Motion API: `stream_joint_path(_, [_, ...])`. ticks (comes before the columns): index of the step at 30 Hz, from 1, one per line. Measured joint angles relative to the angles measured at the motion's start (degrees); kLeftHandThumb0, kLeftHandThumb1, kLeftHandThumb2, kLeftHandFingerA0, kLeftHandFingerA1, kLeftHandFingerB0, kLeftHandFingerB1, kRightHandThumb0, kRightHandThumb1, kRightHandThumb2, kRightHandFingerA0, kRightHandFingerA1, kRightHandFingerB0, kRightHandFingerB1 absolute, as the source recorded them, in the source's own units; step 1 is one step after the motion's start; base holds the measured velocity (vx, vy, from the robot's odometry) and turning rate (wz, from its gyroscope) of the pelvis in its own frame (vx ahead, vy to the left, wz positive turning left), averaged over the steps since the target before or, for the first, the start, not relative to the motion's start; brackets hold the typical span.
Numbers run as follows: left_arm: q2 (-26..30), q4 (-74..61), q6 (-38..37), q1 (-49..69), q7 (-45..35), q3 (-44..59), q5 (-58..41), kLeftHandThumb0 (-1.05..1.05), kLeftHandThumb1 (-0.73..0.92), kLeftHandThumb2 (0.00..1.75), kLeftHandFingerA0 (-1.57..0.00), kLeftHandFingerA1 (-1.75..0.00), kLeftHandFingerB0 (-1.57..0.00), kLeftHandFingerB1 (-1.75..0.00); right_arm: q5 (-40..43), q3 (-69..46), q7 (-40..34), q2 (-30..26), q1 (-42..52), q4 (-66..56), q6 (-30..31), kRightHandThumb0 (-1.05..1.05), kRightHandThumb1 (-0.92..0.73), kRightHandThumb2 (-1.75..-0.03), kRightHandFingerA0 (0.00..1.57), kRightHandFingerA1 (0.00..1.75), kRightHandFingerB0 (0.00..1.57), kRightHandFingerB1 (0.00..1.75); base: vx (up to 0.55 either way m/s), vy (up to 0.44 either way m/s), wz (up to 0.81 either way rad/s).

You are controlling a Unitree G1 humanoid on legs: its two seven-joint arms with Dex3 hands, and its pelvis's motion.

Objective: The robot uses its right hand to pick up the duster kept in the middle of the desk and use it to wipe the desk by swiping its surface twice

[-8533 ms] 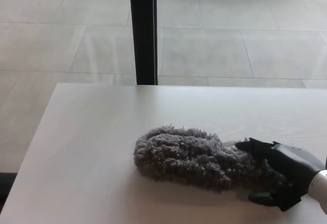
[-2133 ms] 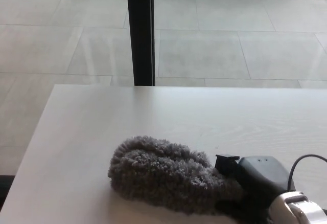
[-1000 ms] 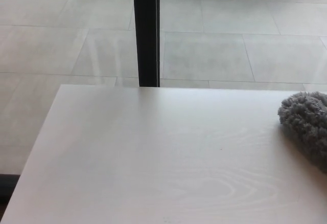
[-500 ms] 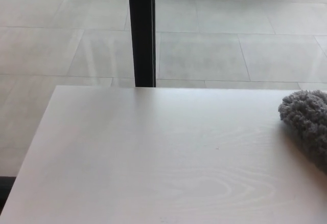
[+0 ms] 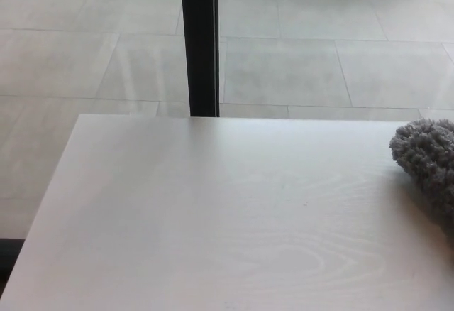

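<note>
The grey fluffy duster (image 5: 428,160) lies on the white desk (image 5: 213,219) at the right edge of the head view, partly cut off by the frame. Only its rounded left end shows. Neither of my hands appears in the picture, so whatever holds the duster is hidden beyond the right edge.
A black vertical post (image 5: 199,41) stands behind the desk's far edge, in front of a pale tiled floor (image 5: 319,48). The desk's left edge runs diagonally down to the lower left corner.
Since 2.1 s ago the duster has swept from the desk's middle to the far right and my right hand has left the view. Over the last second it has barely moved.
</note>
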Motion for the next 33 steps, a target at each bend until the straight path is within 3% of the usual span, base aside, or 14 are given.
stream_joint_path(7, [0.0,0.3,0.0,0.4,0.0,-0.1,0.0,-1.05,0.29,1.28,-1.07,-1.05,-1.0,-1.03,1.4,-1.8,5.6,-4.2,5.3,-9.1,-0.3,-1.05,-0.84,-0.69,0.0,0.0,0.0,0.0,0.0,0.0,0.0])
stream_joint_path(12, [0.0,0.3,0.0,0.7,0.1,-0.1,0.0,-1.05,0.27,1.27,-0.97,-1.12,-0.95,-1.07,2.5,-5.8,7.6,-8.7,11.6,-19.2,-0.7,-1.05,-0.81,-0.66,0.0,0.0,0.0,0.0,0.0,0.0,0.0])
stream_joint_path(13, [0.0,0.3,0.0,0.7,0.1,-0.1,0.0,-1.05,0.28,1.28,-0.98,-1.13,-0.92,-1.11,2.9,-6.9,7.9,-9.2,12.6,-20.8,-0.7,-1.03,-0.73,-0.98,0.0,0.15,0.0,0.0,0.0,0.0,0.0])
stream_joint_path(14, [0.0,0.2,0.0,0.8,0.1,-0.1,0.0,-1.05,0.28,1.28,-0.98,-1.13,-0.92,-1.11,3.3,-8.2,8.2,-9.6,13.9,-22.6,-0.8,-1.03,-0.73,-0.98,0.0,0.15,0.0,0.0,0.0,0.0,0.0])
stream_joint_path(15, [0.0,0.2,0.0,0.8,0.1,-0.1,0.0,-1.05,0.3,1.3,-0.99,-1.12,-0.93,-1.09,3.8,-9.9,8.5,-10.2,15.6,-24.8,-0.9,-1.04,-0.74,-0.8,0.0,0.0,0.0,0.0,0.0,0.0,0.0])
stream_joint_path(17, [0.0,0.2,0.0,0.9,0.1,-0.2,0.0,-1.05,0.33,1.26,-0.97,-1.12,-0.92,-1.08,4.9,-13.6,9.1,-11.1,18.7,-28.6,-1.2,-1.05,-0.88,-0.7,0.0,0.0,0.0,0.0,0.0,0.0,0.0])
stream_joint_path(24, [-0.1,0.1,0.0,1.2,0.1,-0.3,0.0,-1.05,0.31,1.27,-0.99,-1.12,-0.93,-1.08,8.1,-28.1,10.3,-12.5,30.8,-37.7,-1.9,-1.05,-0.92,-0.75,0.0,0.0,0.0,0.0,0.0,0.0,0.0])
stream_joint_path(25, [-0.1,0.1,0.0,1.2,0.1,-0.4,0.0,-1.05,0.31,1.28,-0.95,-1.12,-0.89,-1.09,8.3,-29.0,10.3,-12.5,31.6,-38.0,-2.0,-1.05,-0.92,-0.65,0.0,0.21,0.0,0.01,0.0,0.0,0.0])
stream_joint_path(26, [-0.1,0.2,0.0,1.3,0.1,-0.4,0.0,-1.05,0.3,1.26,-0.99,-1.09,-0.91,-1.09,8.9,-31.5,10.3,-12.5,33.7,-38.6,-2.1,-1.05,-0.92,-0.69,0.0,0.19,0.0,0.04,0.0,0.0,0.0])
stream_joint_path(27, [-0.1,0.2,0.0,1.3,0.1,-0.4,0.1,-1.05,0.3,1.24,-0.99,-1.08,-0.92,-1.07,9.3,-33.4,10.3,-12.5,35.4,-38.9,-2.2,-1.05,-0.74,-1.19,0.0,0.62,0.0,0.47,0.0,0.0,0.0])
stream_joint_path(28, [-0.1,0.2,0.0,1.4,0.1,-0.4,0.1,-1.05,0.33,1.31,-1.01,-1.07,-0.98,-1.04,9.8,-35.3,10.3,-12.4,36.9,-39.0,-2.3,-1.05,-0.92,-0.58,0.0,0.23,0.0,0.15,0.0,0.0,0.0])
stream_joint_path(29, [-0.1,0.2,0.0,1.4,0.1,-0.5,0.1,-1.05,0.33,1.31,-1.01,-1.07,-0.98,-1.04,10.4,-37.3,10.3,-12.2,38.5,-39.1,-2.4,-1.05,-0.92,-0.58,0.0,0.23,0.0,0.15,0.0,0.0,0.0])
stream_joint_path(32, [-0.2,0.2,0.0,1.5,0.1,-0.7,0.1,-1.05,0.29,1.26,-0.99,-1.1,-0.96,-1.05,12.4,-42.5,10.4,-10.7,41.6,-38.4,-2.6,-1.05,-0.92,-0.64,0.0,0.25,0.0,0.0,0.0,0.0,0.0])
stream_joint_path(33, [-0.3,0.2,0.0,1.5,0.1,-0.8,0.1,-1.05,0.29,1.26,-1.01,-1.09,-0.96,-1.06,13.2,-44.1,10.5,-10.1,42.4,-37.9,-2.6,-1.05,-0.76,-1.19,0.0,0.63,0.0,0.43,0.0,0.0,0.0])
